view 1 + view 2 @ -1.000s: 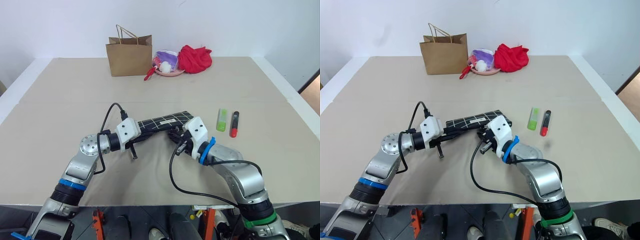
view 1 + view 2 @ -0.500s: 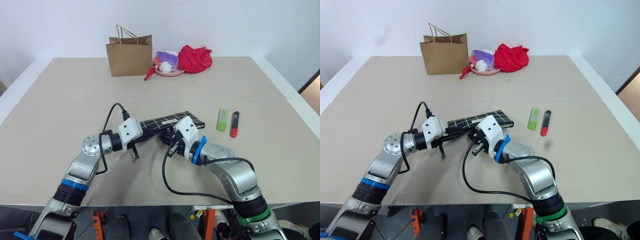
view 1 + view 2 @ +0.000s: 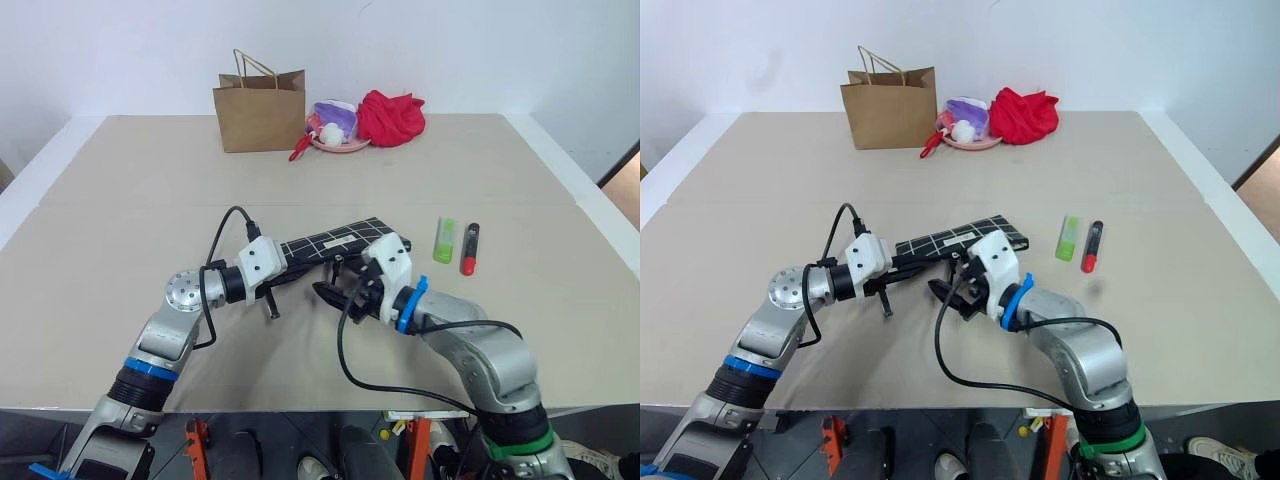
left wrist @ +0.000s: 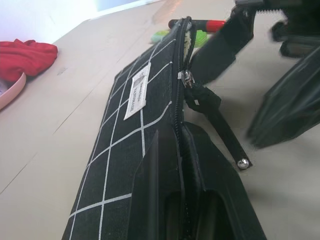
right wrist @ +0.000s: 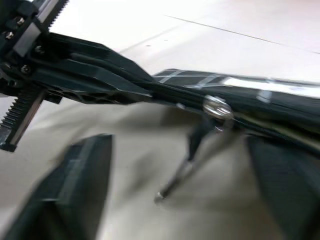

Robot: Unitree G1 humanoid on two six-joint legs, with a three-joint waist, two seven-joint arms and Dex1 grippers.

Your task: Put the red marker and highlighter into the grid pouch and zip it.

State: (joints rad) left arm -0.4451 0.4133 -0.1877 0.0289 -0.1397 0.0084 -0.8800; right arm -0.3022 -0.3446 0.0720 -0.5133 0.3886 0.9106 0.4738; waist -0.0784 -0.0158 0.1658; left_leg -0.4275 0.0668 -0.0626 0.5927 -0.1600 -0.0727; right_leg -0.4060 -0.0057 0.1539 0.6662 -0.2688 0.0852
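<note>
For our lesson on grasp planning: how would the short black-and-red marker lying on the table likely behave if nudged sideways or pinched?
The short black-and-red marker looks round-barrelled, so a sideways nudge would probably roll it, perhaps into the stubby light-green highlighter beside it. It appears rigid and light, so it would likely hold shape when pinched.

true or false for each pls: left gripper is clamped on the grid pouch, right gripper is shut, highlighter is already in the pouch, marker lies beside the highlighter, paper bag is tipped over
1. The left gripper is clamped on the grid pouch. True.
2. The right gripper is shut. False: its fingers stand wide apart by the pouch's zipper pull.
3. The highlighter is already in the pouch. False: it lies on the table, to the pouch's right.
4. The red marker lies beside the highlighter. True.
5. The paper bag is tipped over. False: it stands upright at the far edge.
</note>
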